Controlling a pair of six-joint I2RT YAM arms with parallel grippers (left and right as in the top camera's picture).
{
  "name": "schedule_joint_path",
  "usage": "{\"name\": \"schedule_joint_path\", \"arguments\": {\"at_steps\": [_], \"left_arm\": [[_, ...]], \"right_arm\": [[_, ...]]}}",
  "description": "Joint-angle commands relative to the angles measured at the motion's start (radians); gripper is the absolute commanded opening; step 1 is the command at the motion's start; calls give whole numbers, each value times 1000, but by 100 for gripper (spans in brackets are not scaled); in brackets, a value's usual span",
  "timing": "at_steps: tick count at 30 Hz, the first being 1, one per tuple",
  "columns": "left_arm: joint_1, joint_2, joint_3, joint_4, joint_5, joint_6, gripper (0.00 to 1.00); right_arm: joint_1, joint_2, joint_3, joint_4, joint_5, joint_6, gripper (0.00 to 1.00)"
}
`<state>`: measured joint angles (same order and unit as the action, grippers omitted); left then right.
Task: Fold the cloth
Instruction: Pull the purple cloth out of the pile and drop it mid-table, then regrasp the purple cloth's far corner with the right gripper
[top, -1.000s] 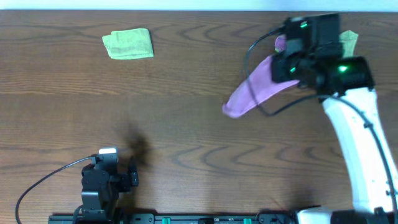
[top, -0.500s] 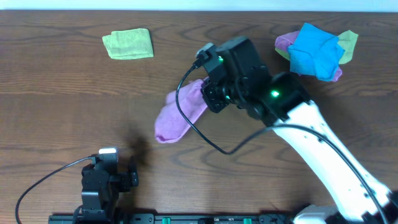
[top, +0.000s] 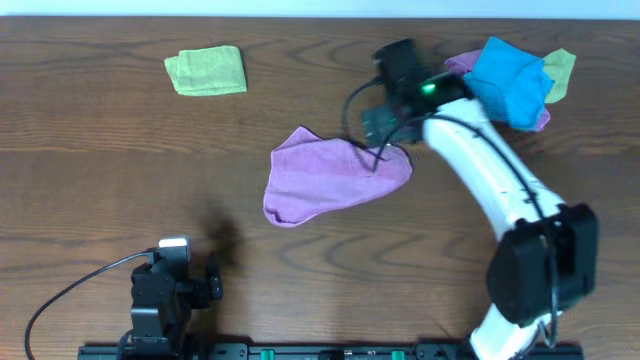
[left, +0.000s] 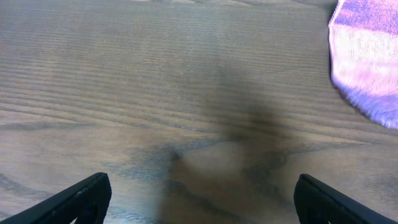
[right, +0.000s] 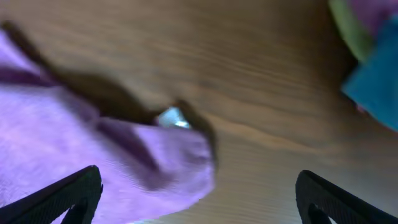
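1. While the bench carries everything, no fold is made yet.
2. Purple cloth lies loosely spread at mid-frame; all the folding is left, I judge.
3. Right jaws gape empty over its upper right edge.
4. Left jaws, lower left, stand open, idle.

the cloth lies at the middle of the tabletop. a folded cloth sits behind it to the left, well apart, and a heap of cloths behind to the right. the right tool is over the cloth's far right edge.
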<state>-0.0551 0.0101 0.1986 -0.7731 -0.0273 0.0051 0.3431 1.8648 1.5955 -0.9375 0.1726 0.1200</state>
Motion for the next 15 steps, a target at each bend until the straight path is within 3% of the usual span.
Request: {"name": "schedule_joint_path", "arguments": {"at_steps": [1,5,8,15], "left_arm": [[2,-6,-25,-15,-9,18,95],[2,-6,-25,-15,-9,18,95],[2,-6,-25,-15,-9,18,95],[2,-6,-25,-9,-6,17,95]], "right_arm": [[-43,-80,11,-18,-104,37,99],[-93,-113,11,-74,-225,10,99],[-101,-112,9,-137,-385,-116,99],[-107,-93,-92,-34,-394,-242,99]]}}
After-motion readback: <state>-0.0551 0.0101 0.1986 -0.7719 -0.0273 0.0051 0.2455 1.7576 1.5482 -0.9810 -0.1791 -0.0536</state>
